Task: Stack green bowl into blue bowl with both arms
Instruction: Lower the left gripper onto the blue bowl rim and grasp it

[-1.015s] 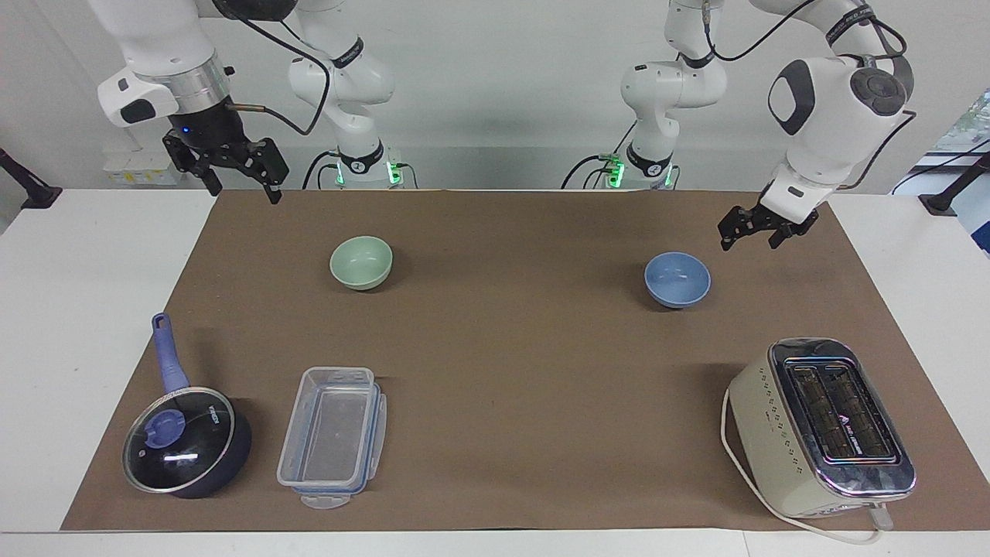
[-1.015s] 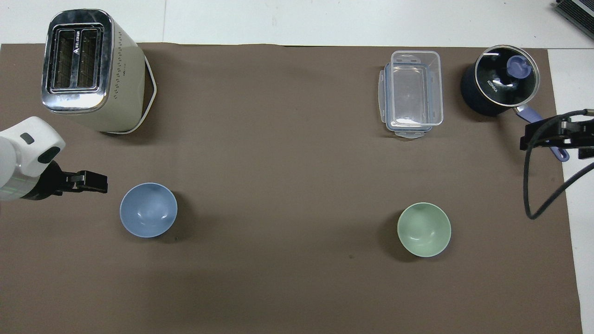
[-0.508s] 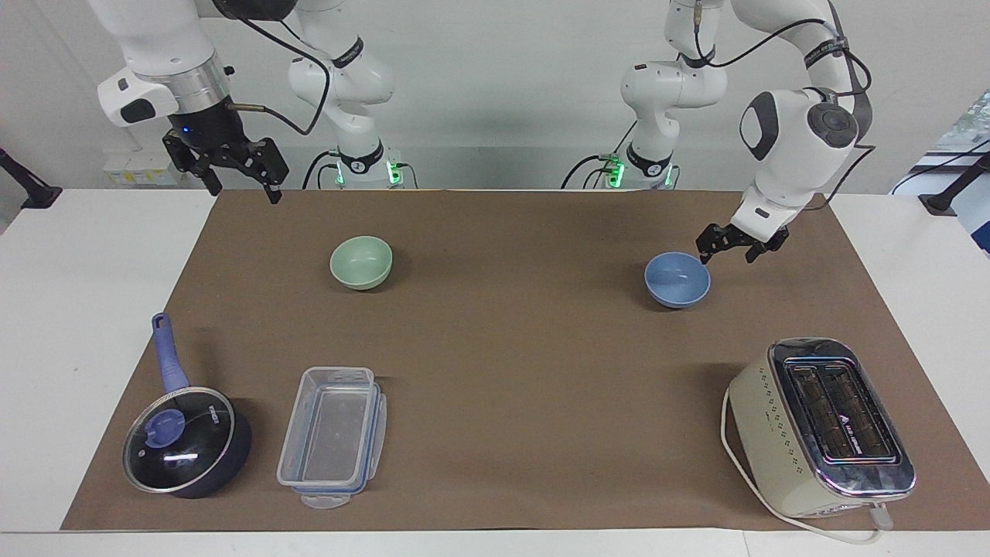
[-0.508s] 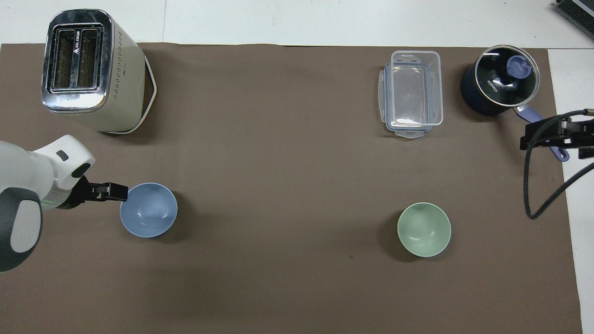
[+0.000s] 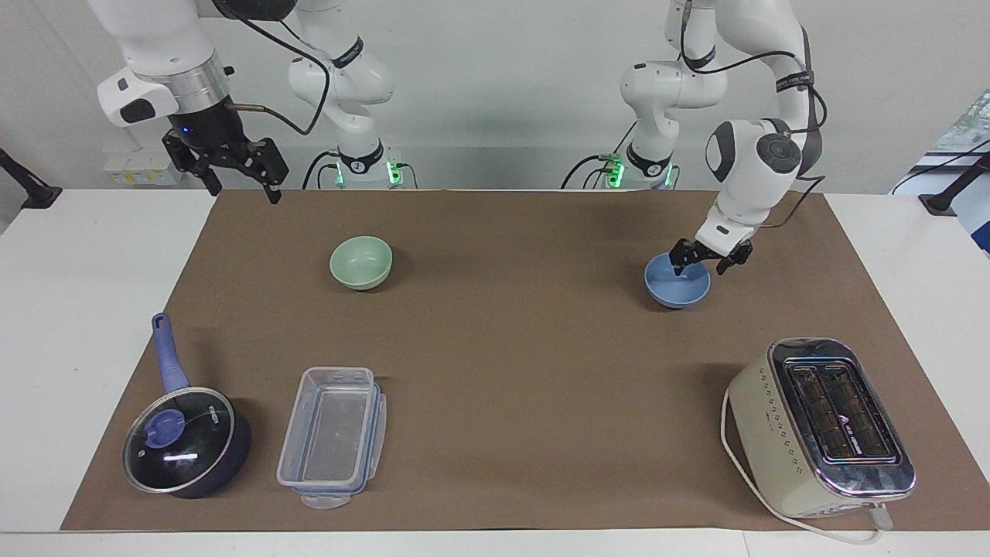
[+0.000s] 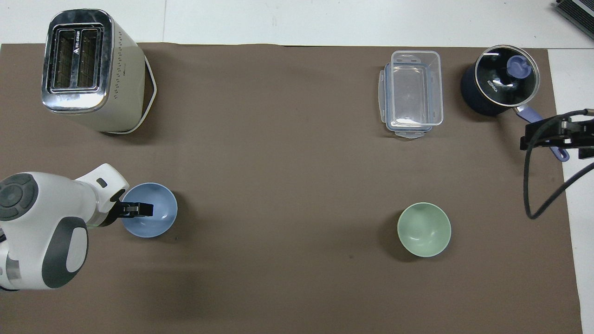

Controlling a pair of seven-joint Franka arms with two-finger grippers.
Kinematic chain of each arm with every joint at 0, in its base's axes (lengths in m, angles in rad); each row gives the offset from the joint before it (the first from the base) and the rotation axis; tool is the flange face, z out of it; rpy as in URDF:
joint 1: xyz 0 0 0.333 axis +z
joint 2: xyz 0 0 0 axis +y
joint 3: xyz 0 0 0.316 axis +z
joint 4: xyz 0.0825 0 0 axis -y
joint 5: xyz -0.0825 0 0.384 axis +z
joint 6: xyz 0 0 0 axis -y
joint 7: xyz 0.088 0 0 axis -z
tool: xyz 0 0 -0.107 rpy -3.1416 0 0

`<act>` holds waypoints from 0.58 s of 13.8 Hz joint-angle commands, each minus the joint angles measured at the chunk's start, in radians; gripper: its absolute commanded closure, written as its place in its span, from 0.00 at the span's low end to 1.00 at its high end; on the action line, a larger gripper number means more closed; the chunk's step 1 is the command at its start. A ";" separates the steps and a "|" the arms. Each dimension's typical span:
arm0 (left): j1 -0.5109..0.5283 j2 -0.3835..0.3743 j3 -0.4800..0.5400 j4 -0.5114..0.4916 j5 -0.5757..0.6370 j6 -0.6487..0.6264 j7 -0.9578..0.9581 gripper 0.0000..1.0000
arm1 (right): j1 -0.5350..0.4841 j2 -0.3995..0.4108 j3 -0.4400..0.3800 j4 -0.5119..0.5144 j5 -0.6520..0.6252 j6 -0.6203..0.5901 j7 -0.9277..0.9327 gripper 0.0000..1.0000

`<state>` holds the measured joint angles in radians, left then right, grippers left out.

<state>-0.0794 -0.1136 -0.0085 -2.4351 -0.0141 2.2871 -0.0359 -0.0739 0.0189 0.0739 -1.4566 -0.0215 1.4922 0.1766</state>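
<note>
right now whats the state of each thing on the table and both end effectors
blue bowl: upright, empty, left end effector at its rim
green bowl: upright, empty, untouched
saucepan: glass lid on
plastic container: open, empty
toaster: slots empty
left end effector: open, straddling the blue bowl's rim
right end effector: open, raised, waiting

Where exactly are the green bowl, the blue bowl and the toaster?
green bowl (image 5: 361, 261): facing view, on its inner hollow.
blue bowl (image 5: 679, 288): facing view, on its outer wall below the rim.
toaster (image 6: 82, 58): overhead view, on its shiny slotted top.
</note>
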 commanded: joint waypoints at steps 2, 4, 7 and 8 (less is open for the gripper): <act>-0.017 0.014 0.013 -0.061 0.013 0.092 -0.022 0.00 | -0.012 -0.004 0.009 0.007 0.000 -0.012 0.014 0.00; -0.023 0.037 0.012 -0.074 0.013 0.132 -0.042 0.00 | -0.012 -0.004 0.009 0.007 0.000 -0.012 0.014 0.00; -0.033 0.038 0.013 -0.074 0.013 0.138 -0.096 0.98 | -0.012 -0.005 0.009 0.004 0.000 -0.023 0.015 0.00; -0.031 0.038 0.013 -0.073 0.013 0.134 -0.095 1.00 | -0.012 -0.005 0.009 0.002 0.000 -0.021 0.015 0.00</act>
<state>-0.0946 -0.0652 -0.0085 -2.4916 -0.0141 2.3998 -0.1038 -0.0739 0.0189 0.0739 -1.4566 -0.0215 1.4886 0.1766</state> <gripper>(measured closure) 0.379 0.000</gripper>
